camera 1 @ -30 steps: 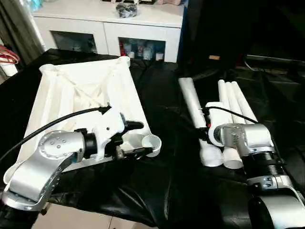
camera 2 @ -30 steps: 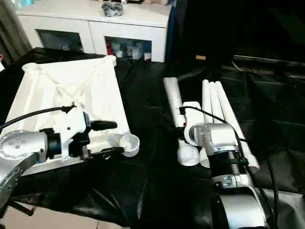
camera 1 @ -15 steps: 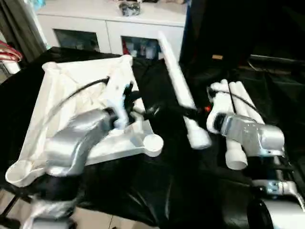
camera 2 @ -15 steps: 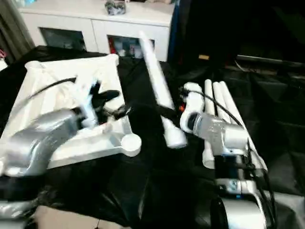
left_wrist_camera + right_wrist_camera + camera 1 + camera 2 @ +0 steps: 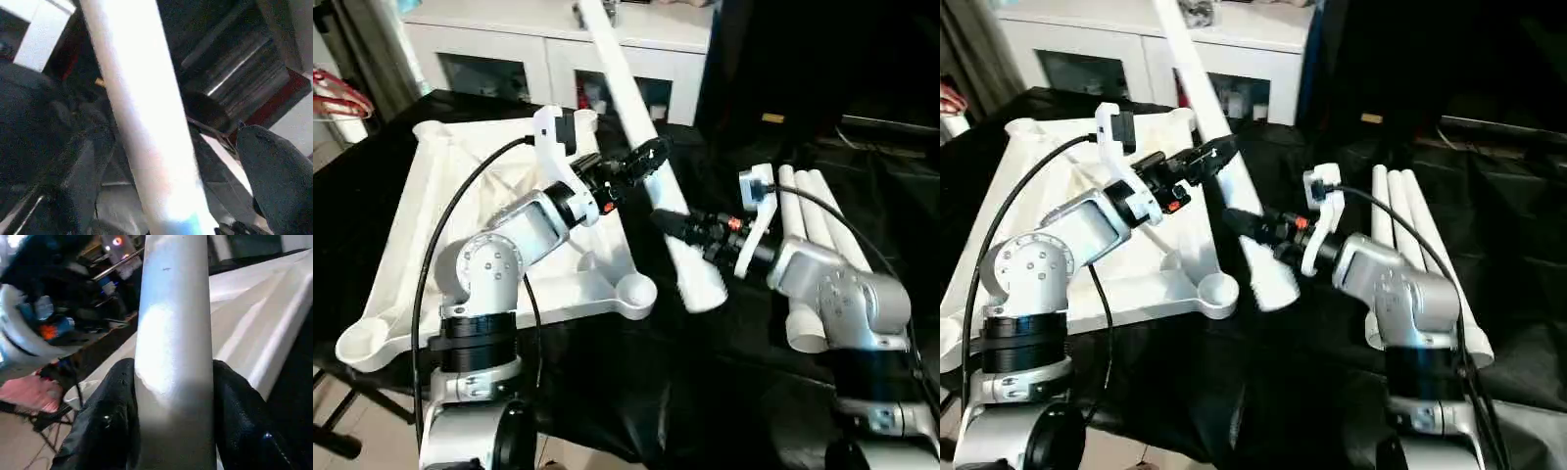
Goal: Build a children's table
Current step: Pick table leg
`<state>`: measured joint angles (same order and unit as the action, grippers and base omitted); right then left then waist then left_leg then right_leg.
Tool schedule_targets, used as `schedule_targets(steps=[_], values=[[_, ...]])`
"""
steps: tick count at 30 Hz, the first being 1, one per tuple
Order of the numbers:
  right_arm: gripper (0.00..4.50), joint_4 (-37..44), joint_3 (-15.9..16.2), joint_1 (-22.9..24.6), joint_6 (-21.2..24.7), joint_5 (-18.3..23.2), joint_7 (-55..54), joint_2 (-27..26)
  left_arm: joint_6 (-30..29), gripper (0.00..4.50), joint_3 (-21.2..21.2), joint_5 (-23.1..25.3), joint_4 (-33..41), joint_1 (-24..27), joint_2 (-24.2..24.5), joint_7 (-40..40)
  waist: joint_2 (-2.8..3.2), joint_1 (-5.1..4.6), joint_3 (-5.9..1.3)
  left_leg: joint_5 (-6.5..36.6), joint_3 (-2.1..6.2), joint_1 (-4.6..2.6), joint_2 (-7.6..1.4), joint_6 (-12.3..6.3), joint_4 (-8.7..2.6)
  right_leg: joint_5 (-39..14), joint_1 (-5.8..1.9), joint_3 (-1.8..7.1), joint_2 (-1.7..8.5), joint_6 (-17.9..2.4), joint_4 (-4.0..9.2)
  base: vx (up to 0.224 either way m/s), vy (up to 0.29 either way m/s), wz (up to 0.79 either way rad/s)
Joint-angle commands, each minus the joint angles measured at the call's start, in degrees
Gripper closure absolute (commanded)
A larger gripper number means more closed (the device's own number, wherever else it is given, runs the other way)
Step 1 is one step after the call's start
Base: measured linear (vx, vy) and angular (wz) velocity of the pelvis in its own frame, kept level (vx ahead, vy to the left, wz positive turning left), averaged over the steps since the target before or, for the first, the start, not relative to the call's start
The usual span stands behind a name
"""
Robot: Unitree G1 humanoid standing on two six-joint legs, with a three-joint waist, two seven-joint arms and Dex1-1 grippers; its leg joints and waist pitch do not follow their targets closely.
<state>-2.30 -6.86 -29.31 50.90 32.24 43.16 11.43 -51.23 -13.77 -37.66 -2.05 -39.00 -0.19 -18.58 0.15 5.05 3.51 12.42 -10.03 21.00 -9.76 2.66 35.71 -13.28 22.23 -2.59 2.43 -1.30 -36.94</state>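
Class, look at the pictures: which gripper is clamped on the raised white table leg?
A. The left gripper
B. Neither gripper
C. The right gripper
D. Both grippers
C: the right gripper has its black fingers pressed to both sides of the leg, while the left gripper stands open beside it.

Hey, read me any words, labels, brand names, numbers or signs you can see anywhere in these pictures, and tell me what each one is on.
None can be read: no text shows on the white plastic ribbed tabletop, the long white tapered tube leg or the three white tube legs lying on the black cloth.
Items behind the glass doors of the white cabinet: too small and blurred to read.
Small orange patch on the dark background: too small to tell.
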Motion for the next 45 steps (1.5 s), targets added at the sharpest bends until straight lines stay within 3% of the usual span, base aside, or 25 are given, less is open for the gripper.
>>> schedule_targets(steps=[1, 7, 19, 23, 32, 35, 36, 39, 41, 45], values=[[2.67, 2.29, 0.08, -0.19, -0.58, 1.49, 1.02, 0.43, -0.38, 0.0, 0.12, -0.2, -0.56, -1.19, -0.46, 2.23, -0.82, 0.04, -3.92, -0.9, 1.22, -0.24, -3.17, -2.91, -3.79, -0.51, -3.37, 3.27, 5.64, -12.7, 4.52, 0.0, 0.0, 0.0], [2.67, 2.95, 0.71, -0.17, -0.88, 1.59, 1.14, 0.7, -1.15, 0.35, -1.16, -1.19, -0.1, -1.55, -1.68, 4.05, -1.03, 0.12, -3.95, -1.71, 1.29, -0.15, -3.2, -2.9, -3.79, 0.91, -3.45, 3.25, 5.72, -12.68, 4.35, 0.0, 0.0, 0.0], [2.67, 4.15, 8.04, -2.49, -7.48, -8.03, -6.83, -1.01, 0.84, 1.43, -2.3, 1.61, -1.37, -2.73, -6.52, 15.51, -1.17, -0.06, -3.77, -1.17, 1.33, -0.11, -3.15, -2.29, -3.8, 0.15, -3.41, 3.35, 5.73, -11.84, 4.57, 0.0, 0.0, 0.0], [2.67, 4.15, 10.23, -3.07, -9.51, -10.49, -9.63, -1.87, 2.41, 1.72, -1.81, 3.65, -2.36, -3.06, -7.26, 18.59, -0.93, -0.12, -3.77, -1.35, 1.46, -0.21, -3.33, -2.24, -3.83, 1.63, -3.24, 3.31, 5.66, -12.07, 4.45, 0.0, 0.0, 0.0], [2.67, 4.78, 11.4, -3.09, -10.23, -11.41, -10.23, -2.15, 3.23, 2.47, -2.21, 3.04, -1.9, -3.34, -7.34, 19.14, -0.9, -0.01, -3.85, -1.39, 1.41, -0.21, -3.32, -2.27, -3.79, 4.55, -3.52, 3.38, 5.83, -13.15, 4.1, 0.0, 0.0, 0.0], [2.67, 5.27, 11.45, -2.88, -9.39, -9.6, -8.8, -1.82, 2.67, 2.58, -1.4, 1.37, -1.08, -3.04, -6.93, 16.94, -0.96, -0.04, -3.84, -1.38, 1.4, -0.19, -3.28, -2.38, -3.78, 4.7, -3.56, 3.41, 5.78, -13.07, 4.1, 0.0, 0.0, 0.0], [1.97, 5.27, 11.45, -2.88, -9.39, -9.6, -8.8, -1.81, 2.67, 2.59, -1.4, 1.37, -1.08, -3.04, -6.92, 16.94, -0.95, -0.03, -3.83, -1.47, 1.41, -0.22, -3.29, -2.43, -3.79, 4.69, -3.52, 3.4, 5.75, -13.04, 4.08, 0.0, 0.0, 0.0], [1.91, 5.39, 10.19, -2.69, -6.73, -5.95, -5.02, -0.23, 1.6, 2.62, 1.87, -0.27, 0.31, -2.43, -3.49, 8.88, -0.91, 0.09, -3.87, -1.55, 1.4, -0.25, -3.31, -3.0, -3.81, 4.4, -3.52, 3.4, 5.72, -12.71, 3.94, 0.0, 0.0, 0.0], [1.64, 5.47, 10.43, -2.4, -6.06, -5.06, -2.66, 1.06, 0.97, 2.64, 3.05, -0.81, 0.81, -2.24, -1.88, 5.79, -0.88, 0.05, -3.85, -1.48, 1.42, -0.33, -3.39, -2.89, -3.83, 4.52, -3.46, 3.33, 5.72, -12.76, 3.91, 0.0, 0.0, 0.0], [1.4, 5.04, 13.36, -1.29, -4.18, -3.89, 6.13, 7.06, -0.43, 2.65, 6.74, -2.02, 1.36, -2.34, 3.99, -4.56, -0.84, 0.19, -3.82, -1.49, 1.34, -0.29, -3.24, -2.78, -3.73, 4.05, -3.48, 3.31, 5.69, -12.89, 3.91, 0.0, 0.0, 0.0]])
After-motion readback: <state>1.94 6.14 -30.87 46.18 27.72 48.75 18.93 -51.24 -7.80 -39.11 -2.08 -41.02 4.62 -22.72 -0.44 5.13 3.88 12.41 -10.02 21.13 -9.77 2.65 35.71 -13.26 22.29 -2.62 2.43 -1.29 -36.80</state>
